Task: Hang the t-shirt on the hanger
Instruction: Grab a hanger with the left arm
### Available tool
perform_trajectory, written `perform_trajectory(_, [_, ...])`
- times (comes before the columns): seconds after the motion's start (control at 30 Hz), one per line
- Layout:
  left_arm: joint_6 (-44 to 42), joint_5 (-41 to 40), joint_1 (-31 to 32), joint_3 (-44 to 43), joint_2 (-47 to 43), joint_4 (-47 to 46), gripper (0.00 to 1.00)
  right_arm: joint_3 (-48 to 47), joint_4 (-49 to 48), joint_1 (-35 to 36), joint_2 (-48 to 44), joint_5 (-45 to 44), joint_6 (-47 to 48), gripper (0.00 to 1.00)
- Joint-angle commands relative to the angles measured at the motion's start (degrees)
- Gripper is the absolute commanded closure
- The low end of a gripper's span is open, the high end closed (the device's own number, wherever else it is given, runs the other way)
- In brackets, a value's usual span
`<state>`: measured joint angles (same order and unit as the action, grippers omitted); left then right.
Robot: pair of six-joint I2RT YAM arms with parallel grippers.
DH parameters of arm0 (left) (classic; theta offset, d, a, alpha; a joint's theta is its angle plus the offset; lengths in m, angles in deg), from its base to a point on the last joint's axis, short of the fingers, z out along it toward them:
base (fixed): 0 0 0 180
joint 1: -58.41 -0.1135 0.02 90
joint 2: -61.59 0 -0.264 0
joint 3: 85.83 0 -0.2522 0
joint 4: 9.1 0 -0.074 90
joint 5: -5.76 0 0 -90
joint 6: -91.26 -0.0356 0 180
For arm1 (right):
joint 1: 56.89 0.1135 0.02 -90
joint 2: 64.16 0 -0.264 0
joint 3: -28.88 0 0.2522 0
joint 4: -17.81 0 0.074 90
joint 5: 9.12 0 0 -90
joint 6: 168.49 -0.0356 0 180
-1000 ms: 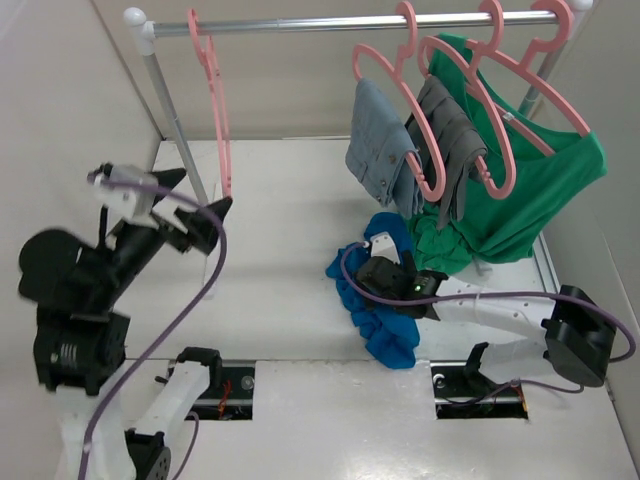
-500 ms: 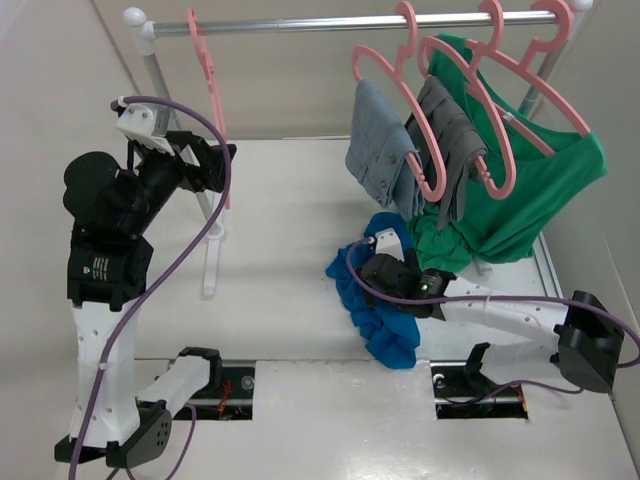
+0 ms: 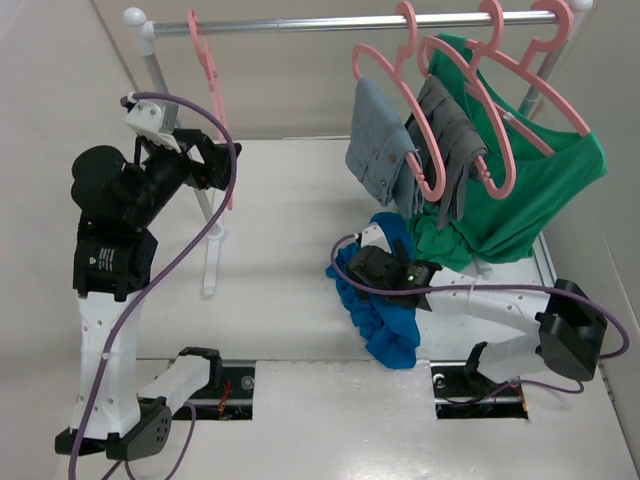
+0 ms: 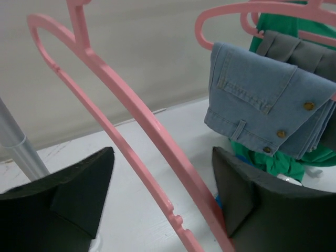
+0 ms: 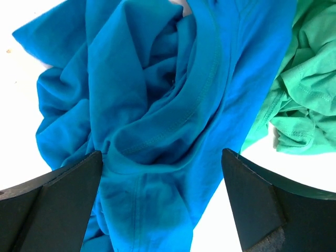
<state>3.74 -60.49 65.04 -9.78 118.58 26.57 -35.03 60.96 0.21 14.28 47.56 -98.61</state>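
My left gripper now sits higher, at the hanger, 11 o'clock, jaws apart astride its arm | my right gripper gapes over the blue t-shirt, 5 o'clock.

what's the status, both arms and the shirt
Left gripper open, astride the hanger. Right gripper open over the crumpled t-shirt. Green shirt hem close beside it.

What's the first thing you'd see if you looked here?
A bright blue t-shirt lies crumpled on the white table, with the right pincer open just above it. Up left, the left pincer is open around a bare pink hanger on the rail. A big green shirt hangs far right.
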Motion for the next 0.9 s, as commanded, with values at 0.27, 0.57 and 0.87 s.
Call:
perform_trajectory(0.27, [-7.8,-5.3,-0.2,-0.2,-0.5,2.6,0.84,-0.3,-3.6,-0.7,-0.3,0.2,0.9,0.01])
perform_trajectory(0.57, [-9.4,-8.2,-0.2,2.8,-3.6,1.0,1.00,-1.3,-2.6,-0.7,-0.3,0.7,0.9,0.01])
perform_trajectory(0.87, [-10.0,-7.7,-0.2,5.7,-5.9,-7.7,1.00,-1.9,-2.1,-0.7,-1.5,0.2,1.4,0.01])
